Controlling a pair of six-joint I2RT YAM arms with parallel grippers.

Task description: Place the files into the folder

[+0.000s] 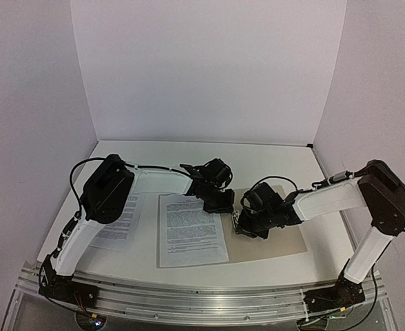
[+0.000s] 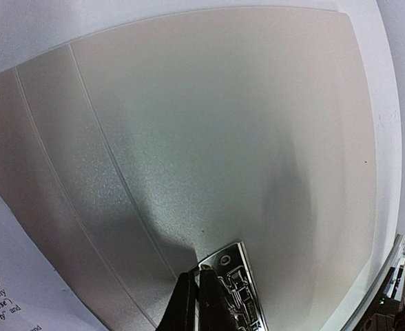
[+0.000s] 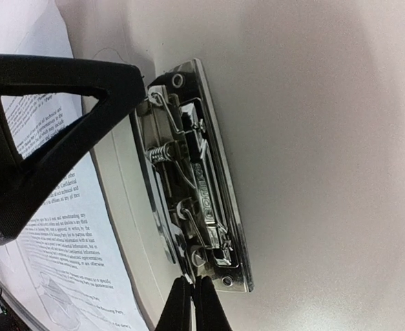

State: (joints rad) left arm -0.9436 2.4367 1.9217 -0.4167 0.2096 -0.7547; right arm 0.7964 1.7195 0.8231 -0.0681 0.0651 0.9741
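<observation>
A: What's overhead?
B: A tan cardboard folder (image 1: 285,241) lies open on the white surface (image 1: 271,162). One white printed paper sheet (image 1: 192,231) rests on it, with a second sheet (image 1: 116,224) beside it.
A: Left wrist?
B: Left pincer (image 2: 197,286) clenched, empty, at the shiny metal clip (image 2: 233,289).
A: Right wrist?
B: Right pincer (image 3: 192,293) likewise. They're probably opening the clip; next, lift its lever.

The closed right claw (image 3: 193,293) rests beside the metal clip (image 3: 195,179) on the folder (image 3: 313,138).

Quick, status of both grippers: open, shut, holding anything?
Left gripper: shut, nothing between the jaws, tips beside one end of the metal clip.
Right gripper: shut, holding nothing, tips at the clip's other end.
</observation>
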